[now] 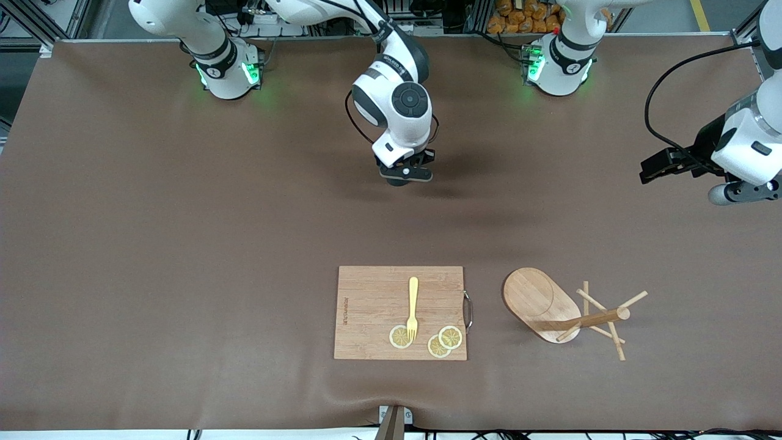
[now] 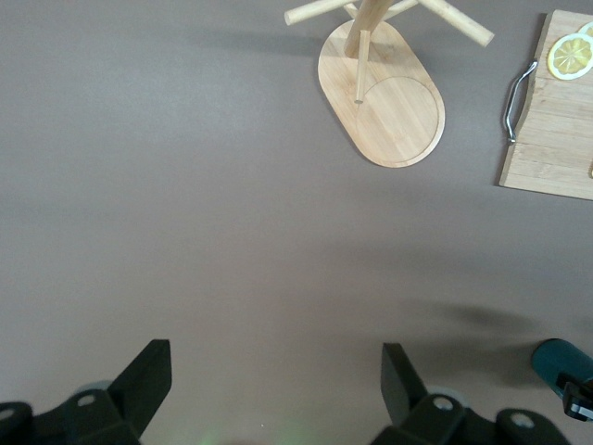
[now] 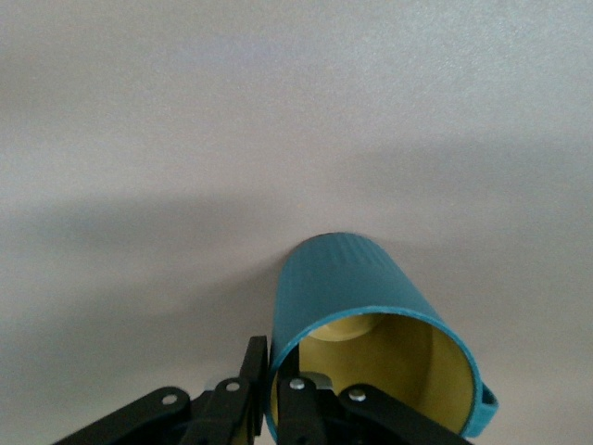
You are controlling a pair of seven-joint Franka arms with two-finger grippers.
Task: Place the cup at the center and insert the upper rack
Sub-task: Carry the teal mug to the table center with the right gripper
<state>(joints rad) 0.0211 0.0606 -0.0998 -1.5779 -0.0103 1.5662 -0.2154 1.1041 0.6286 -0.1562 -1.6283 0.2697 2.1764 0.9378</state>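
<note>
The teal ribbed cup (image 3: pixel 345 289) with a tan-yellow inside hangs in my right gripper (image 3: pixel 271 366), which is shut on its rim, one finger inside and one outside. In the front view that gripper (image 1: pixel 405 175) is low over the middle of the table, nearer the robots than the cutting board, and its hand hides most of the cup. I cannot tell whether the cup touches the table. The cup also shows in the left wrist view (image 2: pixel 559 358). The upper rack (image 1: pixel 540 302), a wooden mug tree, stands upright beside the board; it also shows in the left wrist view (image 2: pixel 394 102). My left gripper (image 2: pixel 273 389) is open and empty, and it waits in the air at the left arm's end of the table (image 1: pixel 666 165).
A rectangular wooden cutting board (image 1: pixel 372 305) with a metal handle lies near the front camera. On it are a yellow fork (image 1: pixel 413 302) and three lemon slices (image 1: pixel 400 337). The brown table (image 1: pixel 183 244) stretches wide toward the right arm's end.
</note>
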